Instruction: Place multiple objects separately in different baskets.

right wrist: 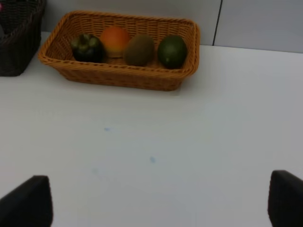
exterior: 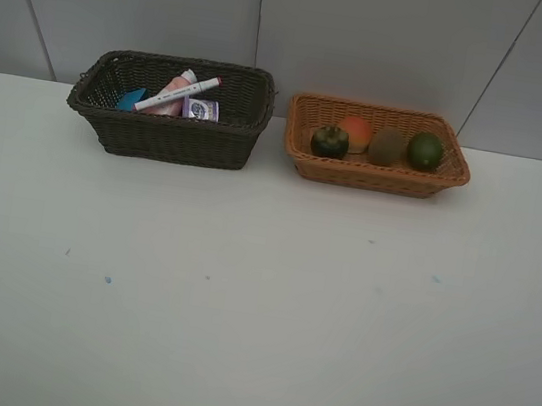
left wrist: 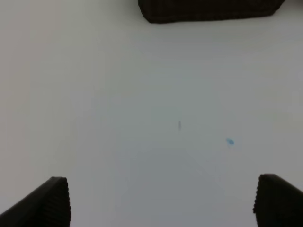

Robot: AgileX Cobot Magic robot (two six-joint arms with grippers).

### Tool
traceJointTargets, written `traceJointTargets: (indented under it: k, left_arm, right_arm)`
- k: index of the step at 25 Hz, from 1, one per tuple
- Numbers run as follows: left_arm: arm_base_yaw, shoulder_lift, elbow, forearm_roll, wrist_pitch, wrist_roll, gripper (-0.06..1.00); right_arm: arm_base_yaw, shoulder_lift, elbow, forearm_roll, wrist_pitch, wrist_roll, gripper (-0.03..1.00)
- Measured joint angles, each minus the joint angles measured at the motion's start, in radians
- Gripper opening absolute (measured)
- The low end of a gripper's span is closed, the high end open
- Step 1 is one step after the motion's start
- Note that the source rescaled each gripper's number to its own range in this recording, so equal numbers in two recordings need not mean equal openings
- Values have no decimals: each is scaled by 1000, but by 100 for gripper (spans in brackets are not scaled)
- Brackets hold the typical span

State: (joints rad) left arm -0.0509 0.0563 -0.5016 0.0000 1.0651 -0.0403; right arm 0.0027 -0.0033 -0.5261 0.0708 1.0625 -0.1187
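The dark brown basket [exterior: 164,138] at the back left holds a white red-tipped marker [exterior: 177,94], a pink bottle [exterior: 179,80], a flat blue block [exterior: 130,99] and a purple-lidded tub [exterior: 200,109]. Beside it, the light orange basket [exterior: 376,175] holds a dark mangosteen [exterior: 329,141], an orange-red fruit [exterior: 356,131], a brown kiwi [exterior: 387,147] and a green fruit [exterior: 425,150]. No arm shows in the high view. My left gripper [left wrist: 163,203] is open over bare table, short of the dark basket [left wrist: 208,9]. My right gripper [right wrist: 156,201] is open and empty, well back from the orange basket [right wrist: 118,78].
The white table [exterior: 258,292] carries a few small blue specks [exterior: 108,280]. A grey panelled wall [exterior: 375,36] rises right behind both baskets. The table's near edge lies outside the high view.
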Motion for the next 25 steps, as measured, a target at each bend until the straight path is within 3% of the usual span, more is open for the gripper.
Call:
traceJointTargets:
  k: [25]
  left_arm:
    - [0, -61, 0, -8, 0, 10, 98]
  right_arm:
    - [0, 0, 0, 0, 0, 0, 99]
